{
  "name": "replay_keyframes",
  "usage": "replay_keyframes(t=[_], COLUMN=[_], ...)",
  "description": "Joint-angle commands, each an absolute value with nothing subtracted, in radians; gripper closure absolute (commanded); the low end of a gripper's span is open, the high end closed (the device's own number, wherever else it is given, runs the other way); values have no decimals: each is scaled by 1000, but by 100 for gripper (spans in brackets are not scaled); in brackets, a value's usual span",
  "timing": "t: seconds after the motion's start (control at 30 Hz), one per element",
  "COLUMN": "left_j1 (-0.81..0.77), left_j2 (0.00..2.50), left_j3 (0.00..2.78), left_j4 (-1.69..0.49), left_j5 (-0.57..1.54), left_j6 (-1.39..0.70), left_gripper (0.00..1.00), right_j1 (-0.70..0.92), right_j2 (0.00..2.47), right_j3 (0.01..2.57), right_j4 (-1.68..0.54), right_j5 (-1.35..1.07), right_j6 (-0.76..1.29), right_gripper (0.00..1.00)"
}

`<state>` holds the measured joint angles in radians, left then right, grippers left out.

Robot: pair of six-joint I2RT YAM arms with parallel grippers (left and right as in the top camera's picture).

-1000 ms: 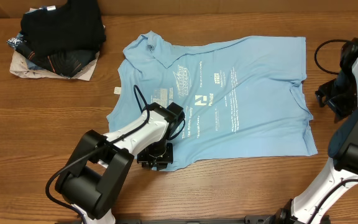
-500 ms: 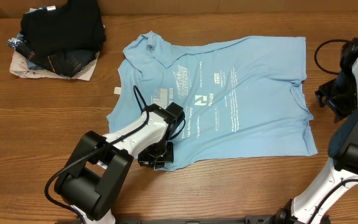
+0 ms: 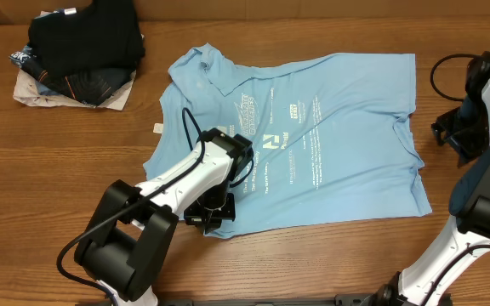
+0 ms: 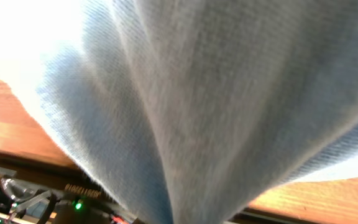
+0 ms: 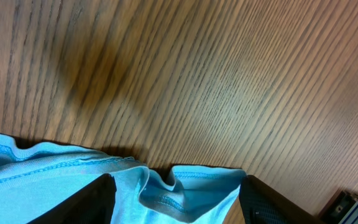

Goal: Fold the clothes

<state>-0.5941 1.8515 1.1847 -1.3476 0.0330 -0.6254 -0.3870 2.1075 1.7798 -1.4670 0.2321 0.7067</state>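
The clothes are one light sky-blue T-shirt (image 3: 339,119) spread flat mid-table, white print facing up. My left gripper (image 3: 211,212) is at its near left hem and is shut on the cloth. In the left wrist view the bunched blue fabric (image 4: 216,93) fills nearly the whole frame and hides the fingers. My right gripper (image 3: 446,136) is just off the shirt's right edge. In the right wrist view its black fingers (image 5: 98,199) stand wide apart, and a crumpled hemmed fold of the shirt (image 5: 185,193) lies loose between them, not pinched.
A pile of black and dark folded garments (image 3: 79,51) sits at the back left on a pale cloth. A small white tag (image 3: 157,127) lies just left of the shirt. Bare wood (image 5: 197,74) lies beyond the right fingers.
My left gripper has shut on the near hem and drawn it slightly up. The shirt's print and right edge have shifted a little left. The right arm has not moved.
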Motion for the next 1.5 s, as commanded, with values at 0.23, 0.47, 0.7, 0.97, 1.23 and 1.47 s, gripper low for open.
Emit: replay_keyframes(t=[0.23, 0.47, 0.7, 0.97, 1.23, 1.47], left_j1=[-593, -595, -596, -606, -623, -619], left_j2=[1836, 1836, 1836, 1836, 1836, 1836], left_j3=[1226, 1234, 1342, 1514, 1670, 1671], left_j4=[-1523, -1518, -1582, -1565, -1554, -1528], left_j5=[22, 19, 97, 278, 196, -19], left_j6=[-624, -625, -624, -603, -636, -751], left_gripper=[96, 96, 96, 96, 96, 94], right_j1=[-387, -387, -387, -387, -386, -376], right_j2=[2099, 2099, 2072, 1930, 1831, 1827], right_j3=[1778, 1778, 1779, 1779, 1778, 1623], right_j4=[-1463, -1460, -1467, -1505, -1552, -1520], right_j5=[218, 215, 200, 178, 175, 97], right_j6=[707, 707, 712, 754, 757, 756], right_gripper=[33, 33, 36, 37, 34, 34])
